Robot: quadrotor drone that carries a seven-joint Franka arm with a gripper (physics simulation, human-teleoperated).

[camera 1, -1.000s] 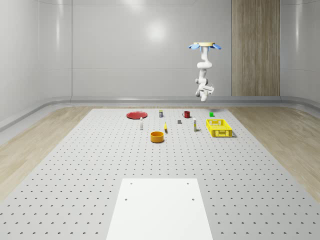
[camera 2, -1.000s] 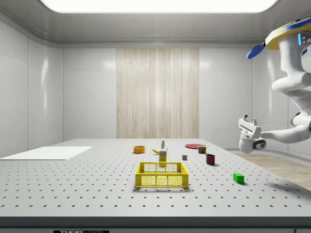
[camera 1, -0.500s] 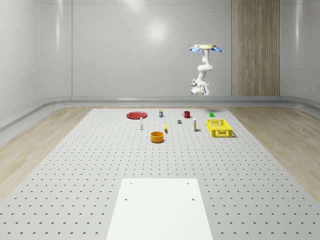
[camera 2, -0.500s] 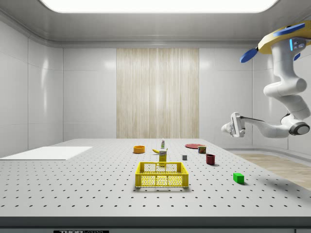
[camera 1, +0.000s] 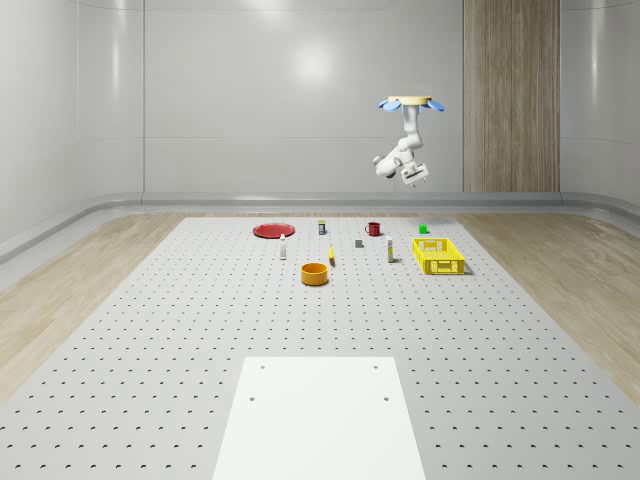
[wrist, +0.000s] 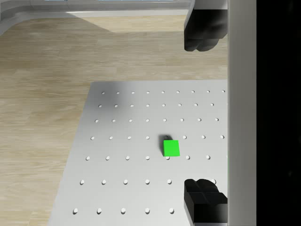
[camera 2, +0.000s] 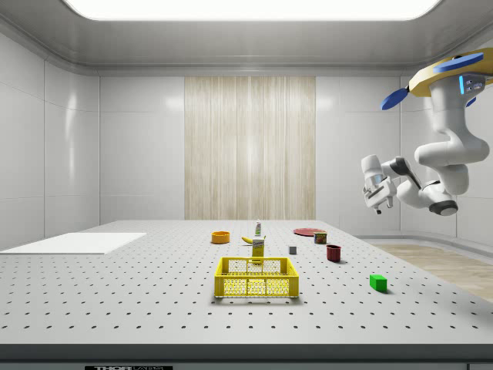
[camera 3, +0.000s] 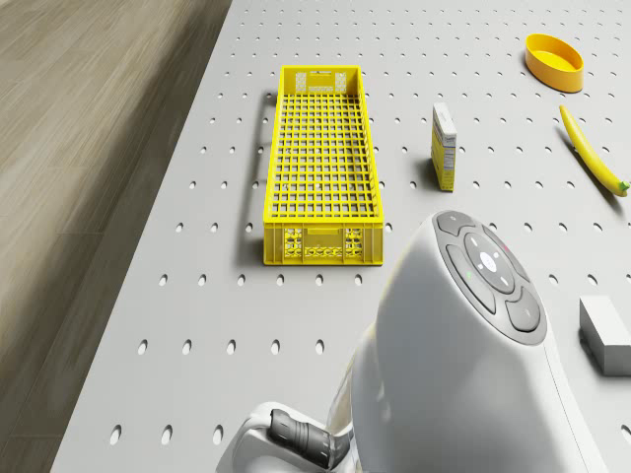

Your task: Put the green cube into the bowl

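The small green cube (camera 1: 423, 229) (camera 2: 377, 282) lies on the perforated table near its far right corner, beyond the yellow crate. The orange bowl (camera 1: 315, 273) (camera 2: 220, 237) (camera 3: 553, 61) stands apart from it, toward the table's middle. The drone (camera 1: 410, 101) (camera 2: 451, 69) hovers high over that far right area. Its white arm (camera 3: 473, 345) is folded below it. The gripper (camera 1: 413, 176) (camera 2: 375, 193) hangs high above the table, open and holding nothing. In the wrist view the cube (wrist: 171, 148) lies far below, between the two dark fingertips (wrist: 204, 28).
A yellow mesh crate (camera 1: 438, 255) (camera 3: 320, 168) stands near the cube. A carton (camera 3: 444, 146), a banana (camera 3: 592, 151), a grey block (camera 3: 606, 333), a red mug (camera 1: 373, 229) and a red plate (camera 1: 272, 230) are scattered on the table. Wooden floor borders the table edge (wrist: 75, 155).
The arm has folded upward and the wrist has turned, lifting the gripper higher. The drone has shifted slightly. The cube and bowl have not moved.
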